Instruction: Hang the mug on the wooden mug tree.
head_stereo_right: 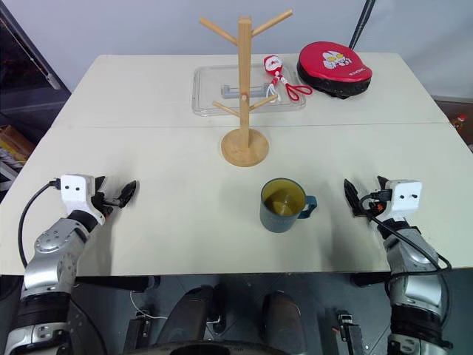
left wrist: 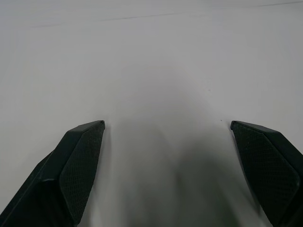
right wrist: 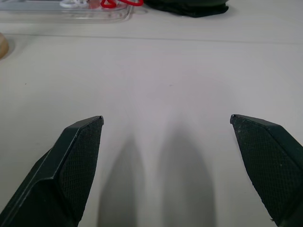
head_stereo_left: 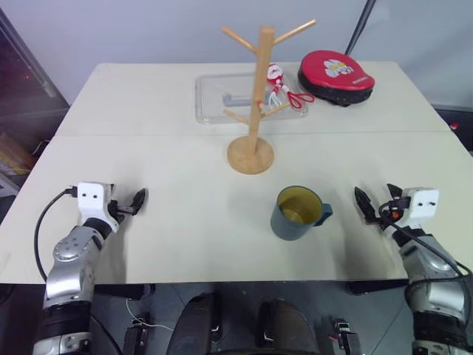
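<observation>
Hovering low over the table (head_stereo_left: 170, 244), the left claw (head_stereo_left: 131, 202) and right claw (head_stereo_left: 373, 203) both stand spread wide and hold nothing. Between them, nearer the right one, the mug (head_stereo_left: 298, 213) sits upright, its handle toward that claw. Beyond it stands the wooden mug tree (head_stereo_left: 255, 96), pegs bare, before a clear tray (head_stereo_left: 211, 100)

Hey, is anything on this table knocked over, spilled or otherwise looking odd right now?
Nothing stands out. The mug stands upright on the table, apart from the wooden mug tree, which is also upright with bare pegs. Behind it, the clear tray and red case lie flat, nothing spilled.
</observation>
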`<state>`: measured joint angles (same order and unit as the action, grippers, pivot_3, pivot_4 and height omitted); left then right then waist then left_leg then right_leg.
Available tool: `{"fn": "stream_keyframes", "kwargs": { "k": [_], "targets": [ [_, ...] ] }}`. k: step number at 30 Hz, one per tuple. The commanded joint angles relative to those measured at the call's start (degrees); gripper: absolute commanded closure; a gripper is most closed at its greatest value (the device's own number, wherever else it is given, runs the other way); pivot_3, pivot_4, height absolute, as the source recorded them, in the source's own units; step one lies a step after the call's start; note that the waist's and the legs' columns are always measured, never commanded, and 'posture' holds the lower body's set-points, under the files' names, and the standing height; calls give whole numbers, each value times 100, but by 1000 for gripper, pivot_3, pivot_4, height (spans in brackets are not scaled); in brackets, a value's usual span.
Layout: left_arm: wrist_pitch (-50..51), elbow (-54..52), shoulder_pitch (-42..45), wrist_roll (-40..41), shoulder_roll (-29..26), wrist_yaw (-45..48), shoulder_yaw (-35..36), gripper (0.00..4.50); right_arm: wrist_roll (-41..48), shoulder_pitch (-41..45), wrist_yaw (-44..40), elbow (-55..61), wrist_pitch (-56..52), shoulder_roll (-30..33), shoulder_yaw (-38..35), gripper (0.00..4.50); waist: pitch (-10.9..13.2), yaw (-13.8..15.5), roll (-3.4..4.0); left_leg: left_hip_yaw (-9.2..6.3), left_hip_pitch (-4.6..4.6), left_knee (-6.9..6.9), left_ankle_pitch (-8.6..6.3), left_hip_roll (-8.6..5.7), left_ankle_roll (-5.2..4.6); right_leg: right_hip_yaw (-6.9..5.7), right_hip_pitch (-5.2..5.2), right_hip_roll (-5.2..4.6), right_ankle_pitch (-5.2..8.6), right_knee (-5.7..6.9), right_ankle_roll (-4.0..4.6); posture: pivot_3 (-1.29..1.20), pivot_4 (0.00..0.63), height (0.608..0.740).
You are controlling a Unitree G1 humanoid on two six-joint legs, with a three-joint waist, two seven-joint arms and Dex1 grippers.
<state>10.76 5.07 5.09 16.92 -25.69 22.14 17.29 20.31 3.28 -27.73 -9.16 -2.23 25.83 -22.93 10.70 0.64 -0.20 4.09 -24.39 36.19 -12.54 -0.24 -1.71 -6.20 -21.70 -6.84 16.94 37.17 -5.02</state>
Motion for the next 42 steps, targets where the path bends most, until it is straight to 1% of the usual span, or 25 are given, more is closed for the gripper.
{"fn": "stream_keyframes", "kwargs": {
  "k": [1, 8, 13, 16, 22, 24, 27, 29, 32, 36, 42],
  "targets": [
    [40, -244, -88, 46, -20, -40, 130, 0, 20, 34, -48, 87, 124, 64, -44, 44, 0, 0, 0, 0, 0, 0, 0, 0, 0, 0, 0, 0, 0, 0, 0, 0, 150, 739],
    [213, -470, -118, 273, 61, 121, 99, 0, 55, -107, -77, 252, 26, 114, -99, 44, 0, 1, 0, 0, 0, 1, 0, 0, 1, 0, 0, -1, 0, 0, 0, 0, 150, 739],
    [154, -603, 82, 355, 128, 573, -294, 0, 181, -502, -59, 862, -131, 112, -194, 44, 0, 14, 0, 0, -1, 1, -1, 0, 1, 1, 0, -2, 0, -1, 0, 0, 150, 739],
    [63, -793, 164, 490, 227, 927, -531, 0, 182, -916, -176, 1336, -117, 176, -223, 44, -1, 11, 1, 1, -1, 1, -6, 0, 9, 2, 1, -2, 0, -2, 0, 0, 150, 739],
    [-56, -1099, 382, 604, 206, 2082, -1355, 0, 563, -2281, -371, 2726, -277, 73, -509, 44, -4, 15, 6, 1, -1, -3, -6, 0, 9, 2, 1, -1, 0, -5, 1, 0, 150, 739],
    [-14, -1152, 453, 715, 165, 2469, -1545, 0, 630, -2665, -426, 3086, -307, -2, -458, 44, -4, 12, 6, 1, 0, -2, -9, 0, 11, 2, 2, -1, 1, -7, 1, 0, 150, 739],
    [-2, -1190, 497, 733, -10, 3067, -1871, 0, 455, -3158, -548, 3545, -224, -95, -112, 44, -9, -17, 13, 1, 3, -3, -10, 6, 14, 6, 1, 3, 1, -7, 2, 0, 150, 739],
    [26, -1233, 504, 758, -85, 3349, -2034, 0, 399, -3249, -499, 3727, -200, -178, 46, 44, -12, -35, 20, 2, 4, -3, -11, 8, 15, 11, -2, 5, 1, -6, 3, 0, 150, 739],
    [74, -1272, 548, 776, -112, 3573, -2176, 0, 312, -3151, -362, 3836, -202, -276, 197, 44, -14, -17, 23, 2, 3, -2, -11, 8, 15, 14, -5, 3, 2, -8, 4, 0, 150, 739],
    [91, -1384, 589, 771, -105, 3670, -2257, 0, 233, -2968, -277, 3831, -198, -324, 348, 44, -14, 9, 23, 2, 0, -2, -11, 7, 15, 15, -7, 2, 2, -13, 5, 0, 150, 739],
    [139, -1532, 549, 858, -168, 3704, -2197, 0, 28, -2732, -257, 3632, -84, -343, 579, 44, -15, 11, 25, 2, -2, -3, -10, 7, 12, 15, -8, 2, 2, -15, 4, 0, 150, 739]
  ]
}}
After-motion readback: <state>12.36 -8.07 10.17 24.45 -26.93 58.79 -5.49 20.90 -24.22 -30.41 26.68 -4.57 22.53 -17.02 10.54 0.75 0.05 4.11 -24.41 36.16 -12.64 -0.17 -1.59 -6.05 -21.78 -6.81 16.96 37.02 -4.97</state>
